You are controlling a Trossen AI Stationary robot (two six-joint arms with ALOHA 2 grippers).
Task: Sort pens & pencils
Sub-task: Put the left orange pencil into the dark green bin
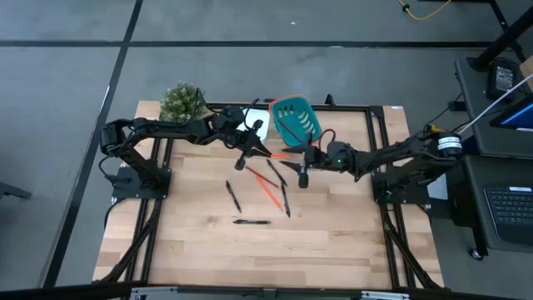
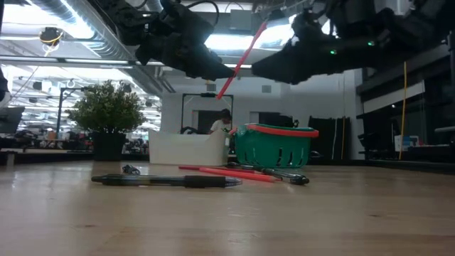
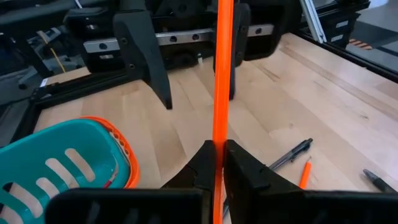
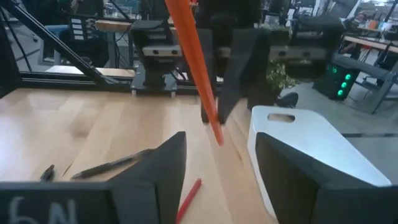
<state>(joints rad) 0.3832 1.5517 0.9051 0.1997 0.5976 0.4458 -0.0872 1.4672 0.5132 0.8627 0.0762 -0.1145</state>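
In the high view the left gripper (image 1: 252, 152) and right gripper (image 1: 301, 158) meet at the frame's centre, just below the teal slotted plastic basket (image 1: 296, 119), a handover spot within both arms' reach. Thin black pens (image 1: 251, 222) and orange-red pencils (image 1: 266, 192) lie loose on the wooden worktop (image 1: 333, 242) below.

The low view shows one pencil (image 2: 242, 59) slanting between the arms, clear of the worktop.

In the left wrist view the left gripper pinches that pencil, upright.

In the right wrist view the right gripper's fingers (image 4: 163, 168) stand spread, apparently about to take it from the left.
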